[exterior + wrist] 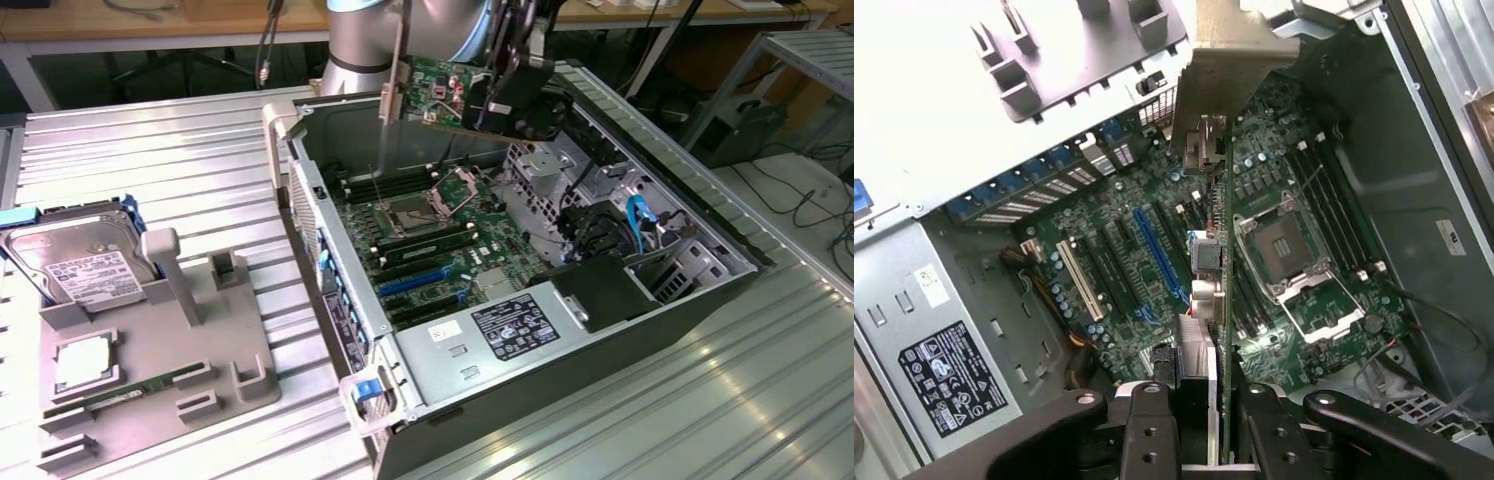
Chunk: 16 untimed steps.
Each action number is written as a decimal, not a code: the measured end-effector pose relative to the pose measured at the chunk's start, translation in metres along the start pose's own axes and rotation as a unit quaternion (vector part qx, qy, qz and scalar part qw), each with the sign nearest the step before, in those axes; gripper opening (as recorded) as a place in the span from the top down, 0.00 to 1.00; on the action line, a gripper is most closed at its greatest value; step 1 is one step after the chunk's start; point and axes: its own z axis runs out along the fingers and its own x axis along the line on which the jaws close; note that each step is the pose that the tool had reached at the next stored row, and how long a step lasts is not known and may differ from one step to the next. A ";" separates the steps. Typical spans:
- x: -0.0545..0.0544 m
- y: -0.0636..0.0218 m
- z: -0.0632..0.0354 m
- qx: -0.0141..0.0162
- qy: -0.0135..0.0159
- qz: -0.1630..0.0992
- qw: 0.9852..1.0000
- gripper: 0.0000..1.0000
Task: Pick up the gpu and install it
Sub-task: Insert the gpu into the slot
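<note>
**Item:** gpu [438, 92], a thin flat green circuit-board card with a silver metal end bracket [390, 100].

**Location:** Held in the air above the open grey metal tower computer case [694, 300], over the end of it farthest from the exterior camera. It is clear of the green motherboard [441, 235] below.

**Orientation:** On edge, with the bracket toward the exterior view's left. In the wrist view the card appears edge-on, hanging over the board between the long blue expansion slot [1159, 255] and the square silver processor socket [1284, 245].

**Tool:** Black two-finger gripper [505, 112] on a silver-grey arm. The jaws are drawn in narrow and clamp the card, with one of the fingers [1149, 430] on each face.

**Inside the case:** A silver power supply box with a black-and-white label [514, 330] sits at the near end.

**Beside the case:**
- A grey moulded fixture tray [200, 390] lies on the ribbed metal table [160, 170], to the exterior view's left and well apart from the card.
- A boxy silver hard drive with a white label [74, 265] is propped at a tilt on the tray.
- A long narrow green memory stick [134, 392] lies in a slot of the tray.
</note>
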 end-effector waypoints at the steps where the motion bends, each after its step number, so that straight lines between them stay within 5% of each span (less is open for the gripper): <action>1: 0.000 0.0000 0.0000 0.000 0.000 -0.005 1.000 0.72; 8: 0.000 0.0000 0.0000 -0.001 0.002 -0.041 0.999 0.72; 16: 0.000 0.0000 0.0000 -0.001 0.004 -0.084 0.996 0.72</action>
